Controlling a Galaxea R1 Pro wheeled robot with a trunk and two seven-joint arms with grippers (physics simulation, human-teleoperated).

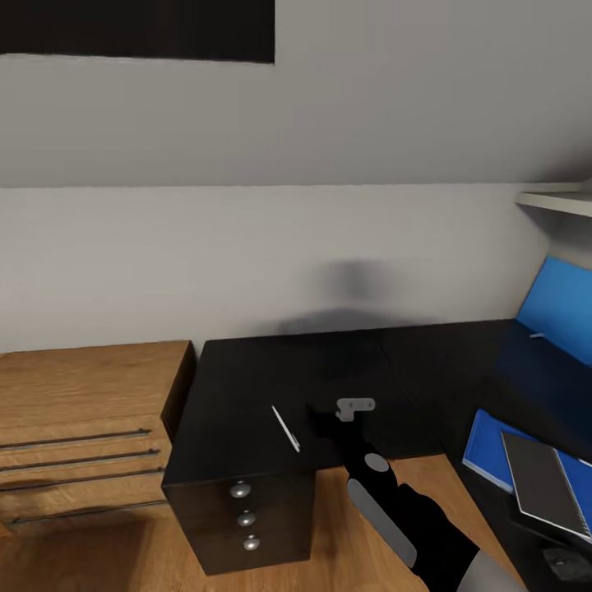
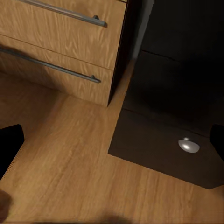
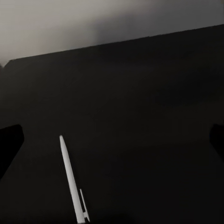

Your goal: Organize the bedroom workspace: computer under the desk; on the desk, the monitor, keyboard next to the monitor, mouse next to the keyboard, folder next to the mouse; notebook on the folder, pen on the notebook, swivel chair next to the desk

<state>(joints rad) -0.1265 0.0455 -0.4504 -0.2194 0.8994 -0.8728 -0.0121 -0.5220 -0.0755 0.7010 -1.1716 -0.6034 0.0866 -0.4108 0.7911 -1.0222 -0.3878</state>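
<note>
On the black surface (image 1: 271,378), near its front edge, the pen (image 1: 286,428) is lying loose w/ the right pincer (image 1: 325,421) hovering beside it, jaws apart, while notebook (image 1: 543,483) is prob. already sitting on folder (image 1: 487,450); pen step is pending.

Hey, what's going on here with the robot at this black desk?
The robot's right gripper is held open just above the desk, close beside the pen, which lies loose on the desktop over the drawer unit. It seems to be lining up to pick the pen up. Over at the right, the notebook already lies on the blue folder. The left gripper hangs low and open, near the floor by the desk drawers and the wooden dresser.
</note>
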